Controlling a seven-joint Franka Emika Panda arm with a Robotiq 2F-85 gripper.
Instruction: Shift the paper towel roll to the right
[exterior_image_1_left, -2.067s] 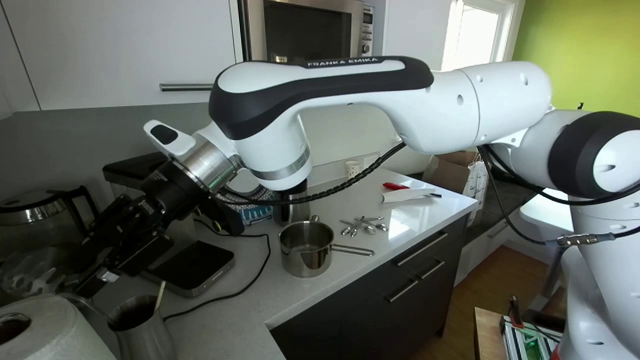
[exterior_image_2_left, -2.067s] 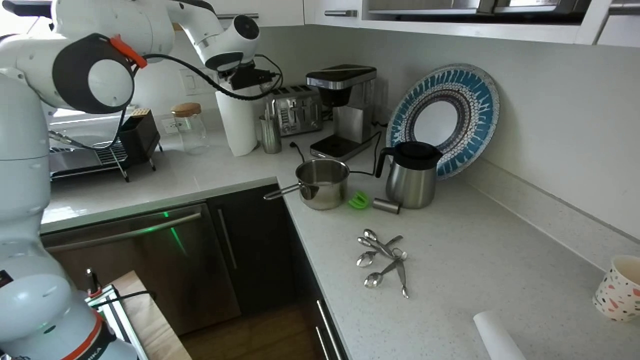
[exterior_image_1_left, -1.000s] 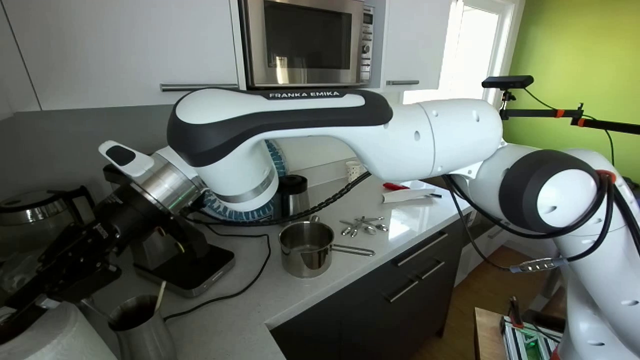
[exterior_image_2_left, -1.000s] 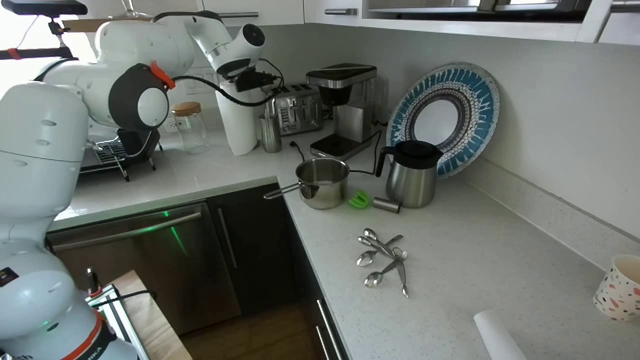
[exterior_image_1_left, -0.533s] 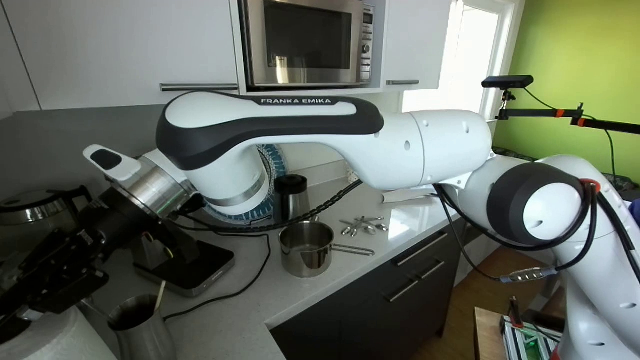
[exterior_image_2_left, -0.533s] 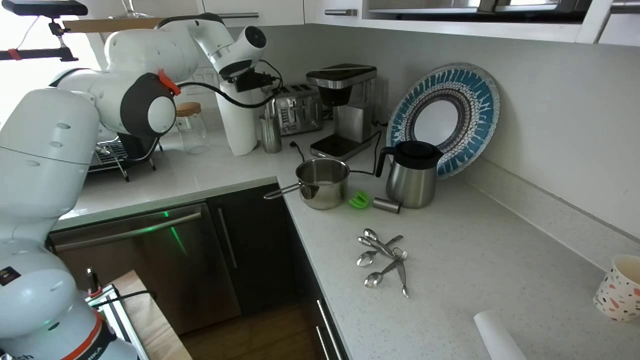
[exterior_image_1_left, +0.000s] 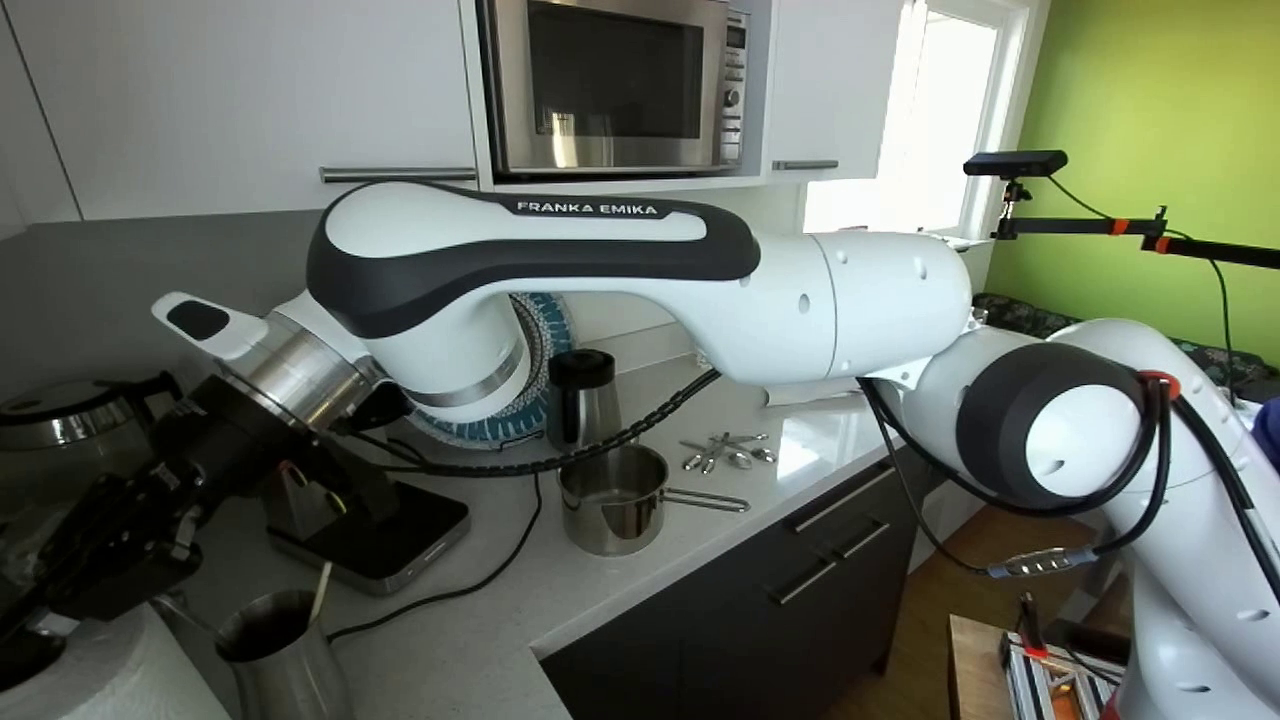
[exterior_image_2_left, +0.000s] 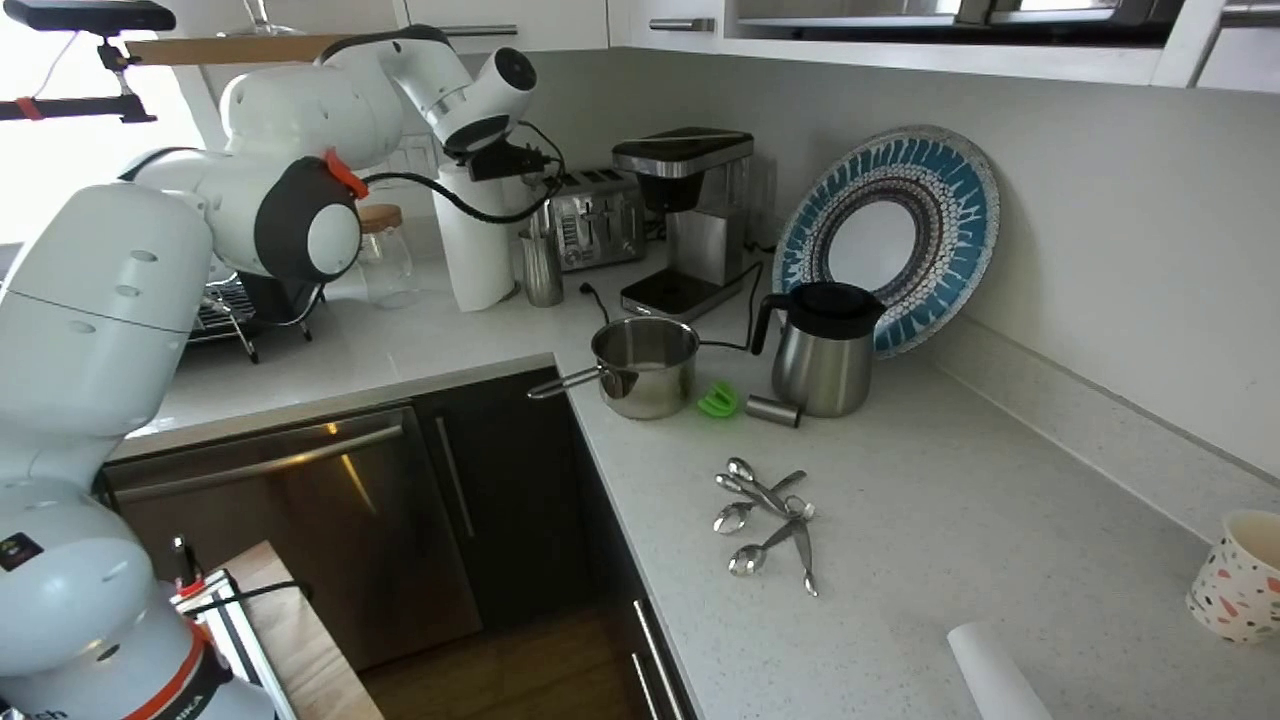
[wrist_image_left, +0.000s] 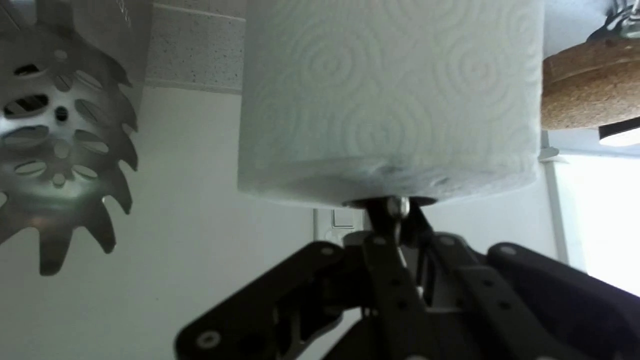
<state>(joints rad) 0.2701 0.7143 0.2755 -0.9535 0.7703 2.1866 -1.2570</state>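
Paper towel roll (exterior_image_2_left: 472, 245), wht, upright on tabletop (exterior_image_2_left: 400, 345), just beside steel cup (exterior_image_2_left: 541, 270). Est. light, soft; prob. dents if squeezed. Best hold likely metal knob (wrist_image_left: 398, 206) at core. End effector (wrist_image_left: 398, 216): pinching said knob.

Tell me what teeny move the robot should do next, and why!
Maybe nudge the paper towel roll a little to the right: the gripper sits at its hollow end, fingertips close together, though I can't tell if they hold firmly. Go gently, because the steel cup stands close by.
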